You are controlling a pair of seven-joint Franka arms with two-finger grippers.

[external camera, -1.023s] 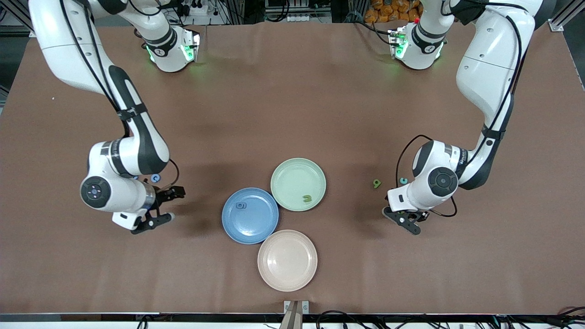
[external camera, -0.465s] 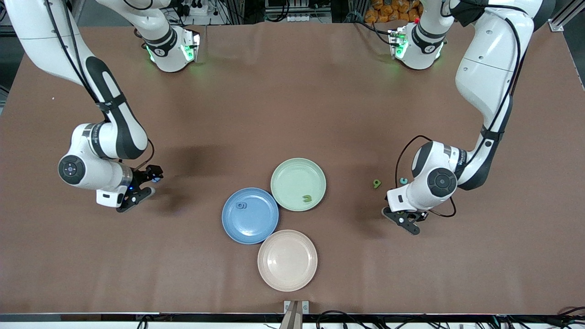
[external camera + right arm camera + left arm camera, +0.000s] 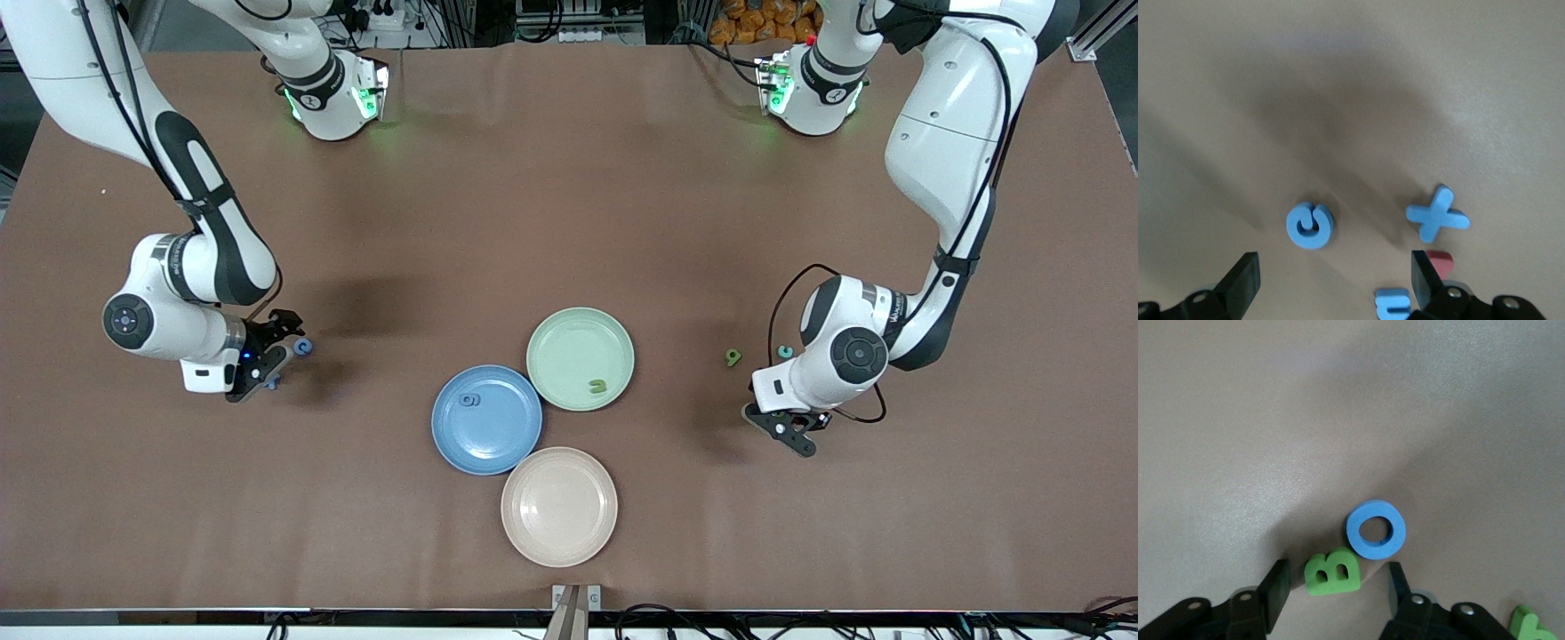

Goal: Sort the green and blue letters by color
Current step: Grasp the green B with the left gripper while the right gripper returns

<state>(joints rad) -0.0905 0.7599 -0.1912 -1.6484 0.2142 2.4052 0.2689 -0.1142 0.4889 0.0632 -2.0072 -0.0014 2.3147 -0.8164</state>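
My left gripper (image 3: 784, 426) hangs low over the table toward the left arm's end, open. Its fingers (image 3: 1275, 592) stand on either side of a green letter B (image 3: 1332, 572) with a gap on each side. A blue letter O (image 3: 1376, 529) lies touching the B, and another green letter (image 3: 1528, 624) lies close by. My right gripper (image 3: 259, 362) is open above several blue letters: a round one (image 3: 1309, 225), an X (image 3: 1437, 213) and an E (image 3: 1393, 301). A blue letter (image 3: 468, 400) lies in the blue plate (image 3: 498, 437). A green letter (image 3: 597, 386) lies in the green plate (image 3: 569, 342).
An empty pink plate (image 3: 558, 507) sits nearest the front camera, touching the blue plate. A dark red piece (image 3: 1442, 263) lies by the right gripper's finger. A green letter (image 3: 733, 356) and a teal one (image 3: 785, 351) lie beside the left arm's wrist.
The right arm has swung away from the plates toward its end of the table and now hangs over the blue letters. The left gripper's fingers have narrowed slightly; its arm has stayed put.
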